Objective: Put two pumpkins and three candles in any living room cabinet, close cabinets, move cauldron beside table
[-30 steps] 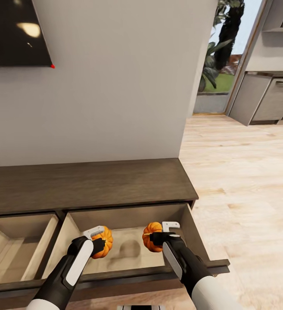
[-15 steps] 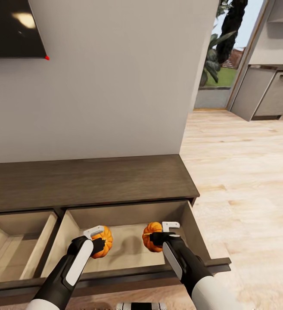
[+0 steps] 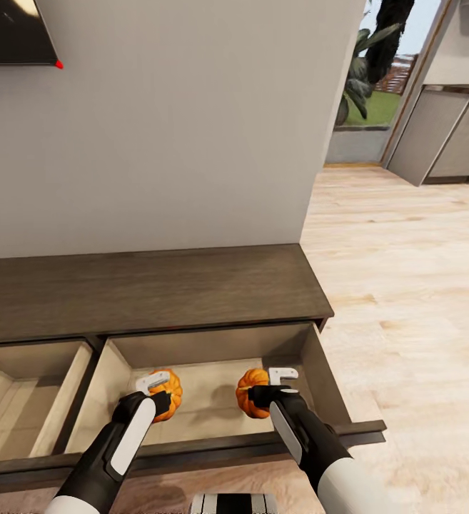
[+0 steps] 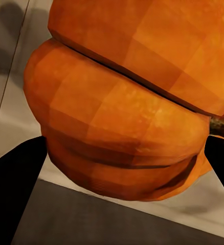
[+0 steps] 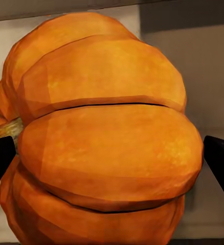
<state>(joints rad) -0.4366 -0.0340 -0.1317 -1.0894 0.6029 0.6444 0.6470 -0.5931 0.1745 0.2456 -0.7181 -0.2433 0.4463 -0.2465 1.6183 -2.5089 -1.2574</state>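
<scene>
So we've got both pumpkins over the open right-hand drawer of the cabinet. The left pumpkin has dropped a bit deeper toward the drawer's pale floor than a second ago, and the right pumpkin has come down nearer that floor too. Our left gripper is clamped around its pumpkin, and our right gripper is pinched on the other. The head camera tilted down too, so the TV slid up. Next up, we reckon, is letting go, then shutting both drawers.
</scene>
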